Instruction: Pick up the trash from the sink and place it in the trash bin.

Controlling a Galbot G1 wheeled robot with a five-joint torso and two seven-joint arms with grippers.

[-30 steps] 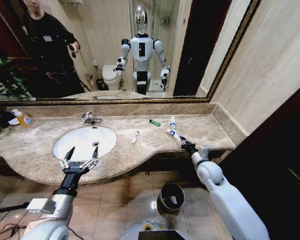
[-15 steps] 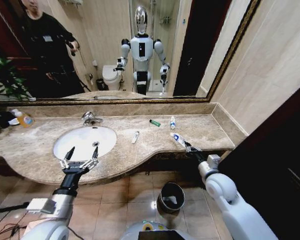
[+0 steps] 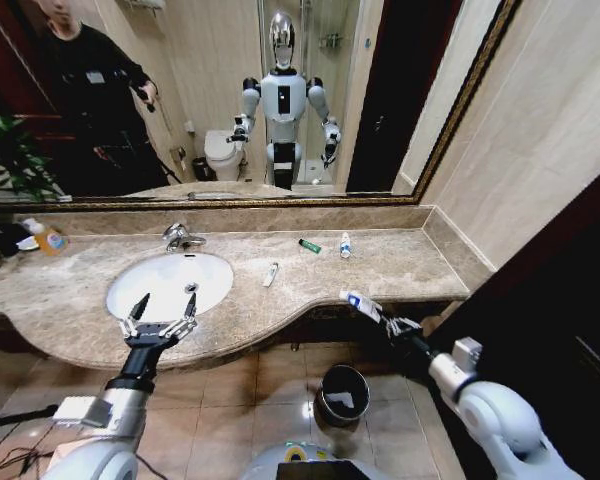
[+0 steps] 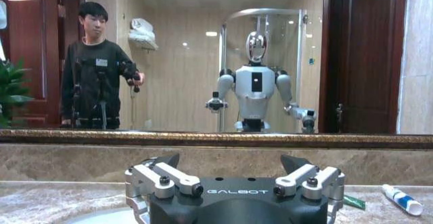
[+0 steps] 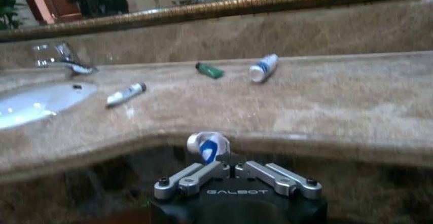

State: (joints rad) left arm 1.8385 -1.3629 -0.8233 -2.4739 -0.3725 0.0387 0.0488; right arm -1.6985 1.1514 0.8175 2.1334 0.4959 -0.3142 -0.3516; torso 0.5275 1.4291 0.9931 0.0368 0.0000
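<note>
Right gripper (image 3: 388, 322), lower right of centre in the head view, is clamped on a white tube with blue marks (image 3: 361, 303); the tube sticks out past the counter's (image 3: 400, 262) front edge, above the floor. In the right wrist view the same tube (image 5: 207, 146) sits pinched between the closed fingers.

Bin (image 3: 342, 394) is on the floor tiles, bottom centre, below and slightly left of the held tube.

On the counter: a second white tube (image 3: 270, 274) just right of the basin (image 3: 170, 283), a green tube (image 3: 309, 246) and a small white bottle (image 3: 346, 245) further back near the wall.

Left gripper (image 3: 161, 314) is spread open, lower left, at the basin's front rim, holding nothing.
</note>
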